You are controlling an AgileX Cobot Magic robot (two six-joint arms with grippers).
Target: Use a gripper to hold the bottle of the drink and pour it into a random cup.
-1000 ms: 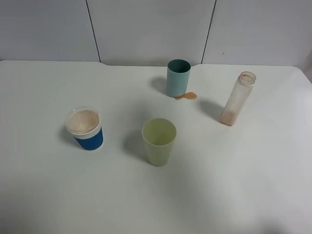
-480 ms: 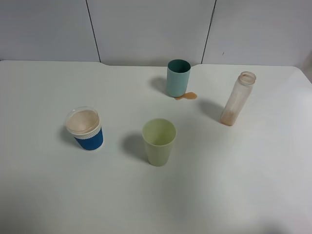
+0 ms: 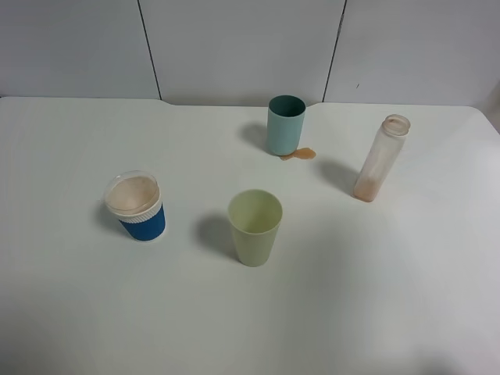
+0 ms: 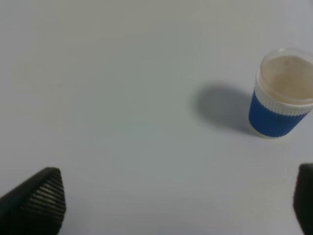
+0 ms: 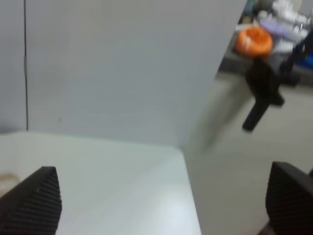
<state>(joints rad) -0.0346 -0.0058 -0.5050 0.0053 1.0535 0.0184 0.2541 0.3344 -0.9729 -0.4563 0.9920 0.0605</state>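
Bottle (image 3: pixel 380 158) stands nearly empty, far right on table (image 3: pixel 391 297); teal cup (image 3: pixel 286 125) far centre, brown spill (image 3: pixel 300 154) beside. Both grippers (image 5: pixel 161 200) (image 4: pixel 171 205) wide open, empty. Best next: right gripper stays clear.

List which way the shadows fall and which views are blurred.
Exterior high: sharp; the teal cup, bottle and yellow-green cup cast soft shadows to their left. Left wrist: slightly soft, blue ribbed cup readable. Right wrist: blurred, background clutter indistinct.
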